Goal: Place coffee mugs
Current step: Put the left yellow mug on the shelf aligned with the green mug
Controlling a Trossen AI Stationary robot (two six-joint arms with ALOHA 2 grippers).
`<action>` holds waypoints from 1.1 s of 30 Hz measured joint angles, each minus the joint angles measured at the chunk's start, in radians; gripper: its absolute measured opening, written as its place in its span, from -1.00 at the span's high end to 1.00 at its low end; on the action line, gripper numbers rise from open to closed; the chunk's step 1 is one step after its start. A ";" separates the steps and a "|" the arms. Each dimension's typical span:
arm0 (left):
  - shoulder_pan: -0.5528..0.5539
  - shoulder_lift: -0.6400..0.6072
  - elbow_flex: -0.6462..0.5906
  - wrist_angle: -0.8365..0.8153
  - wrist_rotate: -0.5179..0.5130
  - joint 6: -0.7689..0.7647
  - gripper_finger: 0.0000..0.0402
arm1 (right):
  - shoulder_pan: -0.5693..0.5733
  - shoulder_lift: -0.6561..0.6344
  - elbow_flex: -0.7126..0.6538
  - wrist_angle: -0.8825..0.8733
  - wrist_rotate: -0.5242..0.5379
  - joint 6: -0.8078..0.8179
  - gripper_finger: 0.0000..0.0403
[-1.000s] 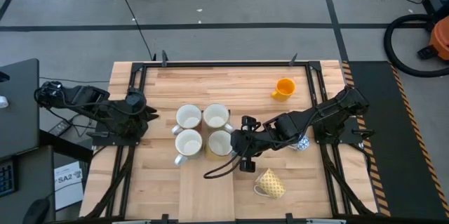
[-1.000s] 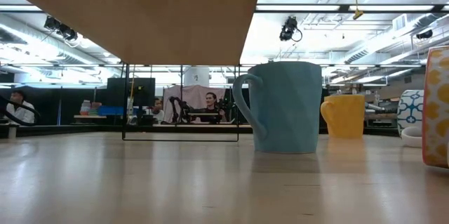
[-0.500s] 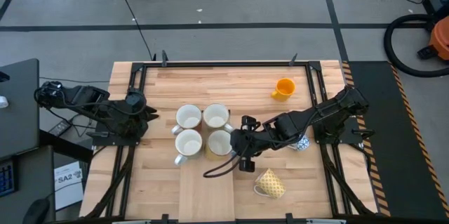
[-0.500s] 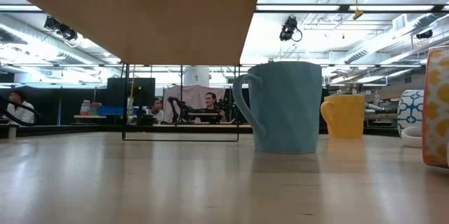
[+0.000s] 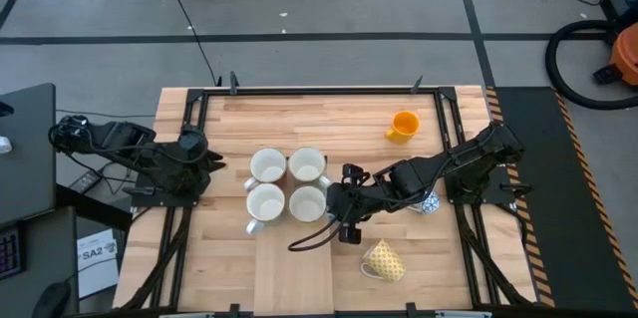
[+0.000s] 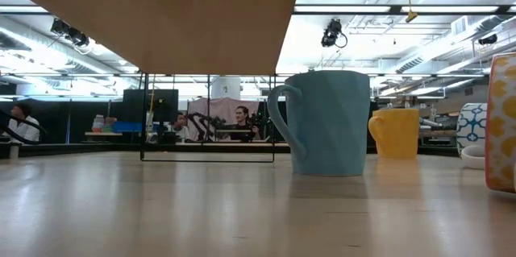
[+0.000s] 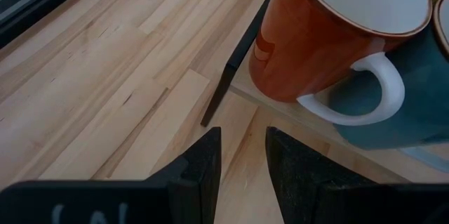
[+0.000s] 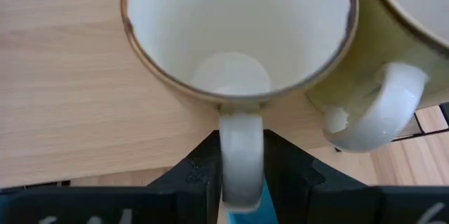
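R arm's reaching across the mid table. right gripper (image 5: 333,201) sits at the 2x2 mug cluster, clamped on the handle of the held mug (image 5: 308,202), the cluster's near-right one. Your R wrist cam shows it best: the white handle sits between both fingers (image 8: 203,171) and touches each side. Mug's upright on the wood with a white inside.

Rest of the cluster, all upright and packed tight:
- far-left mug (image 5: 267,165)
- far-right mug (image 5: 307,165), right beside the held one, handle toward R arm
- near-left mug (image 5: 266,202), handle pointing toward the front-left

Loose ones:
- orange mug (image 5: 404,126) is far-right on the table (image 5: 229,119), well apart from the group
- yellow patterned mug (image 5: 384,259) is tipped on its side near the front edge
- blue-white patterned mug (image 5: 430,202) is partly hidden under the R arm

L arm's parked at the left edge. left gripper (image 5: 212,163) is slightly open and empty, facing the cluster but not touching it.

Low cam gives you nothing on either gripper.
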State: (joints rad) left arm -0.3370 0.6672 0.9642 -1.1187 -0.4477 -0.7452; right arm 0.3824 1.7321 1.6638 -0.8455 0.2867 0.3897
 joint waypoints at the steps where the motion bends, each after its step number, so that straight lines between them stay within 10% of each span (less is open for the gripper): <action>1: 0.000 0.000 0.000 0.000 0.000 0.000 0.41 | 0.000 0.000 0.000 0.000 0.000 0.000 0.46; 33: 0.000 0.000 0.000 0.000 0.000 0.000 0.41 | 0.000 -0.001 -0.001 -0.001 -0.008 -0.010 0.20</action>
State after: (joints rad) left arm -0.3371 0.6670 0.9642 -1.1187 -0.4477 -0.7452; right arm 0.3821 1.7310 1.6627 -0.8463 0.2782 0.3798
